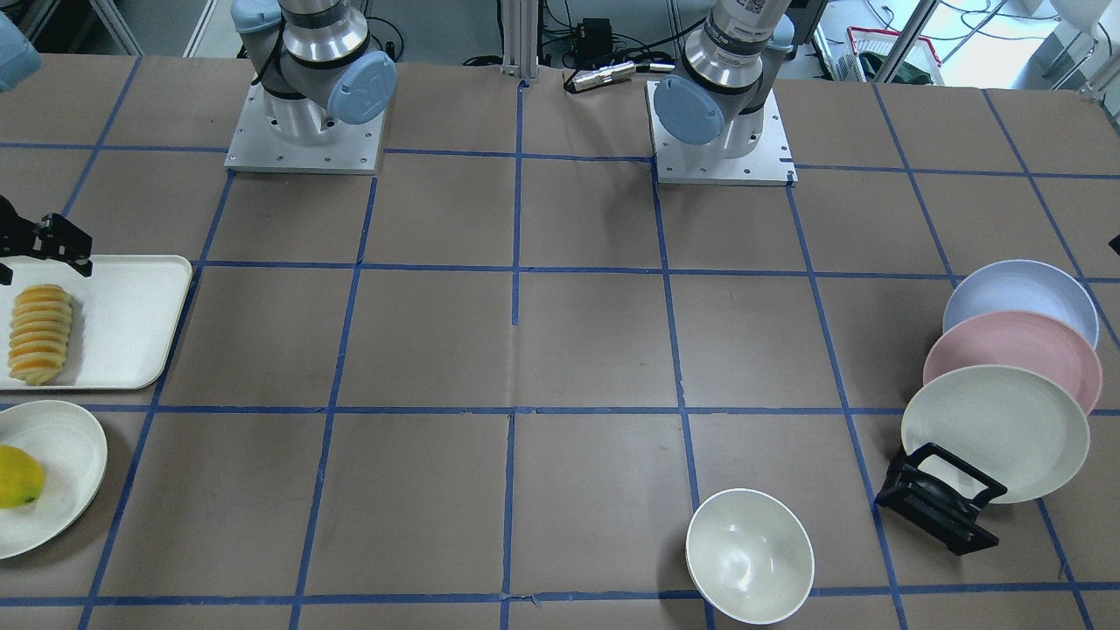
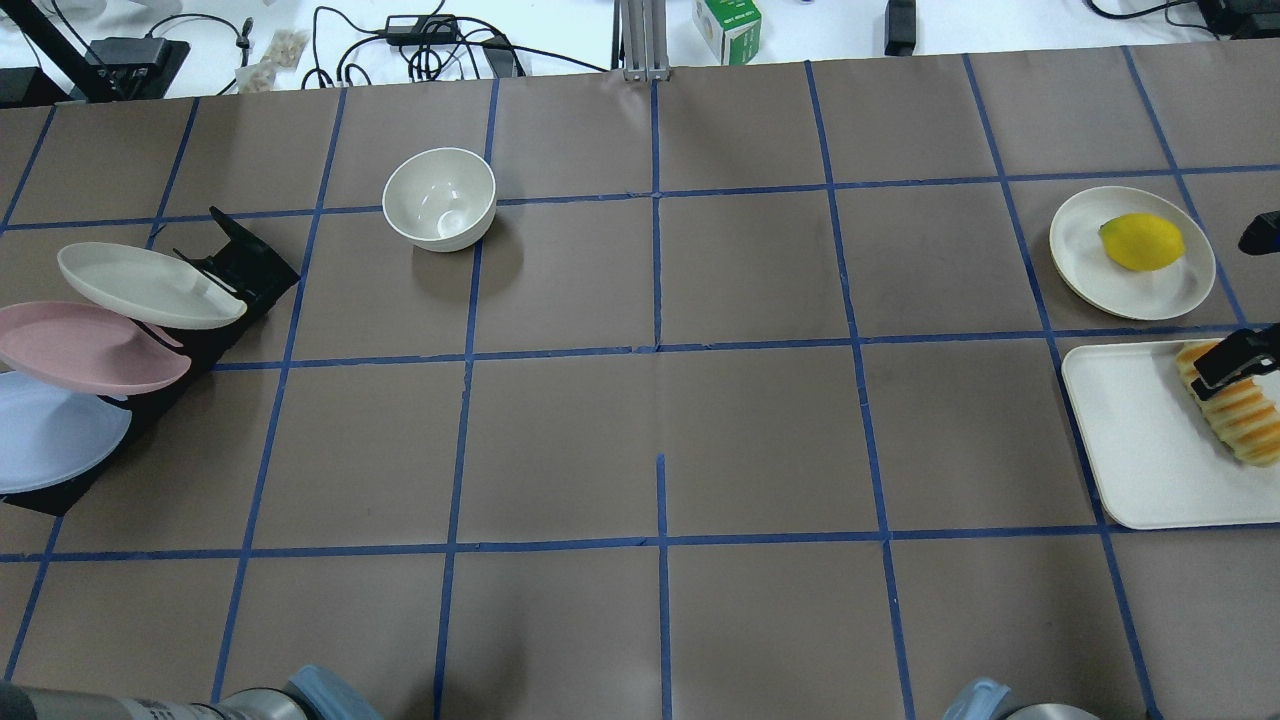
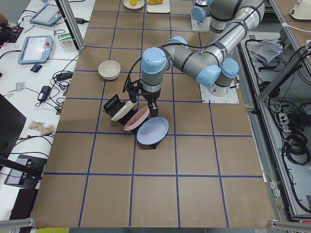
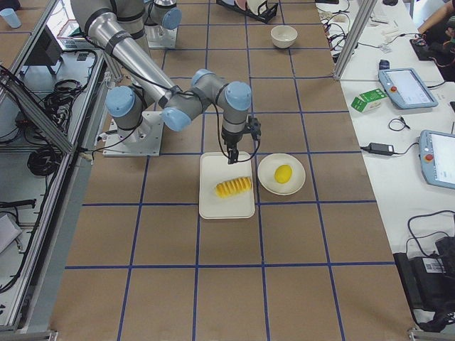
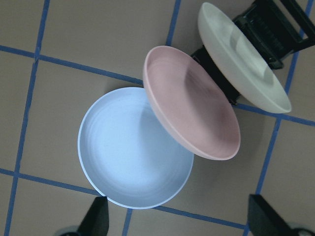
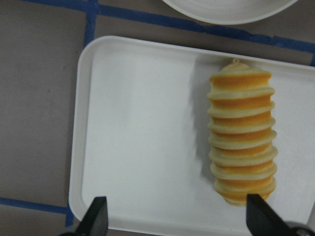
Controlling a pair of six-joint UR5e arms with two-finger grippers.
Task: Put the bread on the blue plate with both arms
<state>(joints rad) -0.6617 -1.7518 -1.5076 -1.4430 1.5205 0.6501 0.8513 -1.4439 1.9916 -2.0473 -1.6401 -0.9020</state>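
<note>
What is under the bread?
The bread lies on a white tray, which sits on the table. The tray's surface directly beneath the bread is covered, so I cannot see it.

The bread (image 1: 39, 334) lay on a tray (image 1: 131, 324) at the view's left edge, the right gripper (image 1: 48, 248) above the tray's far rim, partly cut off. Nearer the camera a lemon (image 1: 17, 477) sat on a white plate (image 1: 70, 455). At the right edge a rack (image 1: 941, 499) held the blue plate (image 1: 1019, 293), a pink plate (image 1: 1015, 350) and a cream plate (image 1: 997, 433), tilted and overlapping. A bowl (image 1: 750, 556) stood upright near the rack
</note>
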